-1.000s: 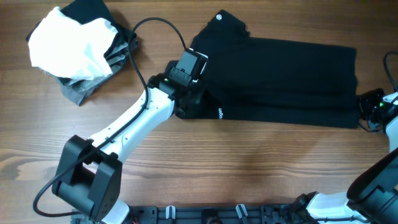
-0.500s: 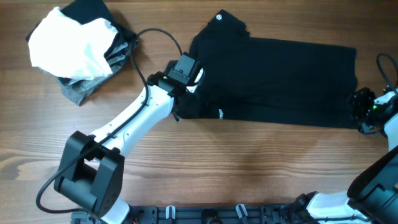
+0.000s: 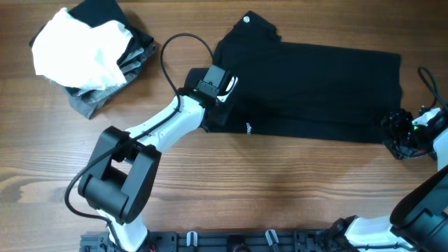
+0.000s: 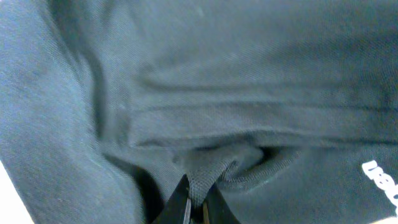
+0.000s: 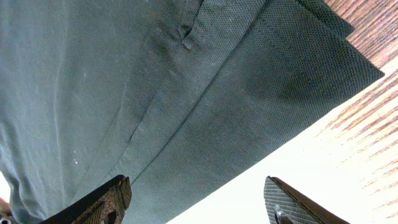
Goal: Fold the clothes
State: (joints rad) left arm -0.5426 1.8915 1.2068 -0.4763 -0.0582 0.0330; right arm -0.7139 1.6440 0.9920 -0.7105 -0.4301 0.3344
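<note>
- The wooden table (image 3: 280, 189) is bare brown plank grain on every side of the black garment (image 3: 322, 84). Nothing of the room beyond its top shows.
- The black garment lies flat as a long band, apparently already doubled lengthwise. The right wrist view shows stacked layered edges at its right end.
- A pile of clothes (image 3: 84, 52), white over grey and black, sits well apart to the garment's left and looks unfolded.
- The left gripper (image 3: 225, 85) is at the garment's left end, just above the white lettering (image 3: 248, 128). In its wrist view the fingers (image 4: 181, 200) are nipped tight on a raised ridge of the cloth.
- The right gripper (image 3: 397, 133) is at the garment's lower right corner. Its jaws are spread wide over the layered hem and hold nothing (image 5: 199, 198).
- Judgement: this is the gripping stage ahead of a crosswise fold. The next move calls for the left gripper to pull the garment to the left while the right one stays still. After that, both ends need lifting together, or the stack may slip apart.
</note>
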